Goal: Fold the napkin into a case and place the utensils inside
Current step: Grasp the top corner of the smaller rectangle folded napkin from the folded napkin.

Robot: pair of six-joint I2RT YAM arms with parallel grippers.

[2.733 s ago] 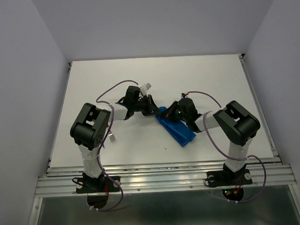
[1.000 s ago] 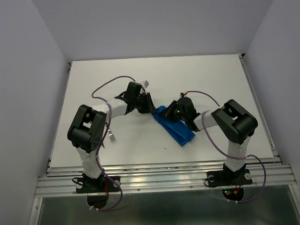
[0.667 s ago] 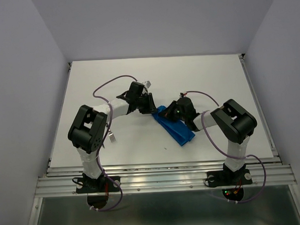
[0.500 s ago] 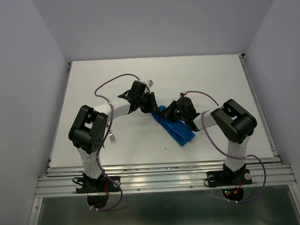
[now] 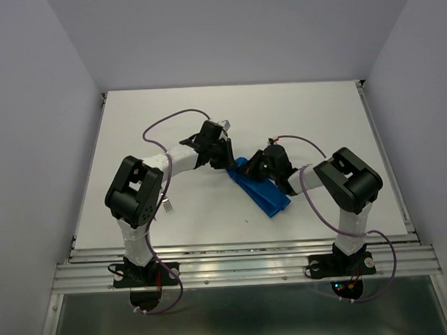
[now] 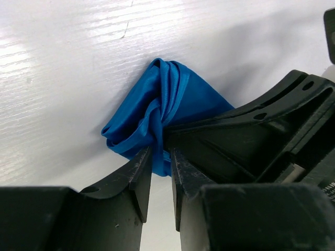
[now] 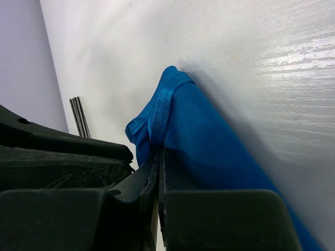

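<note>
1 blue napkin; 1 fork; 2 arms (L, R)

Since the earliest picture the left arm has changed its pose: its wrist has gone a little to the right and farther from the bases, so the forearm now lies more stretched toward the napkin. The purple cable loop above it has shifted to the right too. The far end of the napkin has hardly moved, and the left gripper and right gripper moved only a little at most.
</note>
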